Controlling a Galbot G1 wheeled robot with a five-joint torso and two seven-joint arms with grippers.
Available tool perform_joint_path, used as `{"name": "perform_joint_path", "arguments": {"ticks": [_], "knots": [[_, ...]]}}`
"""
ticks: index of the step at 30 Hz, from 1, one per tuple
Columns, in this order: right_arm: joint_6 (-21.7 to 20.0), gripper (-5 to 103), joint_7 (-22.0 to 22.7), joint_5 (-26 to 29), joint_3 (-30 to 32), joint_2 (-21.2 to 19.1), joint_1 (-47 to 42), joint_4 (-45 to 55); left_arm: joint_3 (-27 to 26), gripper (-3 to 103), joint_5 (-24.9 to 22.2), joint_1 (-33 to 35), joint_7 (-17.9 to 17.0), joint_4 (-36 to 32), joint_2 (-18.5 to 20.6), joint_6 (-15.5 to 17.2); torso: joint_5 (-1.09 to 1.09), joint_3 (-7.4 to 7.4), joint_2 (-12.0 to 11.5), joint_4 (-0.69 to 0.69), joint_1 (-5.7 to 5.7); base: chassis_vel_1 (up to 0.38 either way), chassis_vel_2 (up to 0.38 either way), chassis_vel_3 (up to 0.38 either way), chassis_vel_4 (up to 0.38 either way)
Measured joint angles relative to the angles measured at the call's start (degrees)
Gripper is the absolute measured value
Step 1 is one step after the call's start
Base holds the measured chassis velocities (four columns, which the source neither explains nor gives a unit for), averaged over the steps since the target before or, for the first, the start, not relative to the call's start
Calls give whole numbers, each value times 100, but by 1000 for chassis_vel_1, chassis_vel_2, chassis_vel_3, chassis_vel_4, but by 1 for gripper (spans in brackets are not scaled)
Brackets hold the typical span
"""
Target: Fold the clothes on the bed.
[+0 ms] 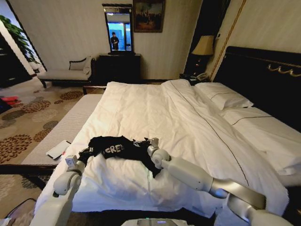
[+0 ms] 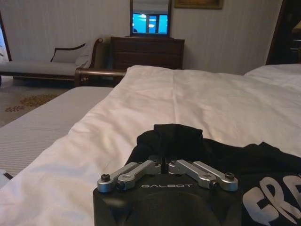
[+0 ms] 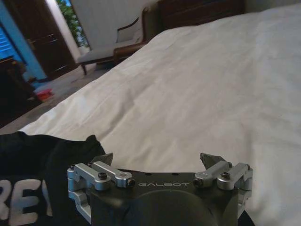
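Observation:
The clothes are one black T-shirt (image 1: 115,149) with white lettering, lying bunched on the white bed (image 1: 155,108) near its front edge. My left gripper (image 1: 87,152) is at the shirt's left edge. In the left wrist view the left gripper (image 2: 163,163) is shut on a raised fold of the T-shirt (image 2: 176,139). My right gripper (image 1: 152,142) is at the shirt's right edge. In the right wrist view the right gripper (image 3: 157,160) is open, its fingertips (image 3: 210,160) over bare duvet, and the T-shirt (image 3: 33,160) lies just beside it.
White pillows (image 1: 223,96) lie against the dark headboard (image 1: 263,70) on the right. A grey striped bench (image 1: 66,125) runs along the bed's left side with a white flat item (image 1: 59,149) on it. A chaise (image 1: 66,73) and a dark dresser (image 1: 120,66) stand by the far wall.

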Motion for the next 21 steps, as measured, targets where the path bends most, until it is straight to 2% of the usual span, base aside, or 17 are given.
{"name": "perform_joint_path", "arguments": {"ticks": [5, 11, 21], "knots": [[-145, 100, -195, 203, -179, 49, 314, -187, 33, 2, 11, -9, 4, -2, -18, -6, 0, 0, 0, 0, 0, 0, 0, 0, 0], [-477, 100, 43, 299, -311, 300, 400, -429, 51, 2, 30, -17, 5, -21, -27, -6, 0, 0, 0, 1, 0, 0, 0, 0, 0], [-621, 100, 96, 172, -323, 328, 194, -577, 70, 2, 51, -40, 8, 30, -23, -9, 0, 0, 0, 0, 0, 0, 0, 0, 0]]}}
